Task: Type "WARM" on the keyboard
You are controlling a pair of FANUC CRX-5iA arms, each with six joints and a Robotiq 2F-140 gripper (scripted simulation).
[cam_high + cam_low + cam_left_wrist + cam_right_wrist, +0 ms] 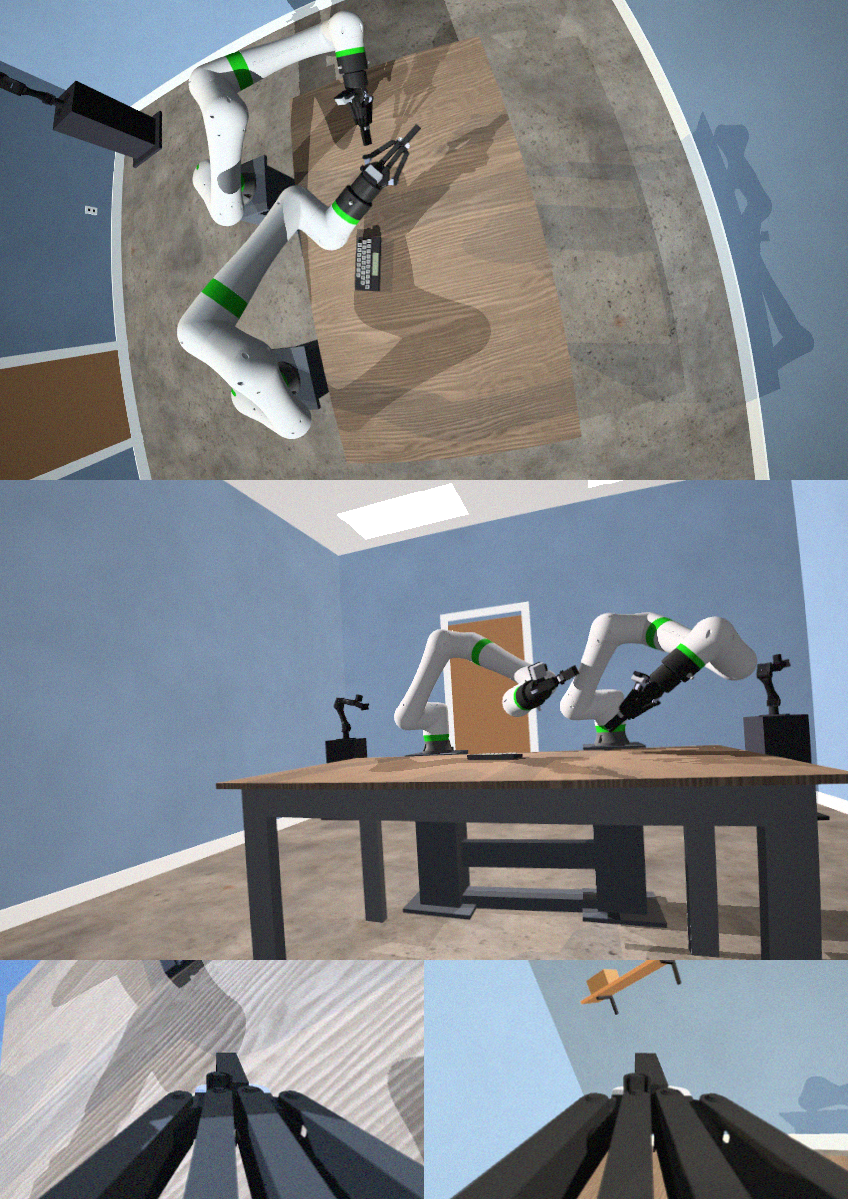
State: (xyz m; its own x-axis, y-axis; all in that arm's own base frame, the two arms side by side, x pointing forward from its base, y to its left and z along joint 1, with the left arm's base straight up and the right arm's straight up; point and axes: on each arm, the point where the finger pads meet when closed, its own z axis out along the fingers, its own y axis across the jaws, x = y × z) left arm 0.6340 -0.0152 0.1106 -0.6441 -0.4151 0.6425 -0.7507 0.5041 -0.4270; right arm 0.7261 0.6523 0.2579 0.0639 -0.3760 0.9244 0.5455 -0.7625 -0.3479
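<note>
The keyboard (367, 263) (493, 755) is small and dark with pale keys and a greenish display strip, and lies flat on the table. Only one end of the keyboard (180, 968) shows at the top edge of the left wrist view; single letters are too small to read. My left gripper (366, 141) (608, 725) (225, 1069) is shut and empty, pointing down above the table, well off the keyboard. My right gripper (415, 128) (573, 671) (644, 1070) is shut and empty, raised high and pointing roughly level, away from the keyboard.
The wooden table (505, 356) (357, 774) bears the keyboard near its edge on the arms' side. In the top view the two grippers appear close together, and the right arm's wrist (333, 228) appears beside the keyboard. A wall shelf (635, 976) shows in the right wrist view.
</note>
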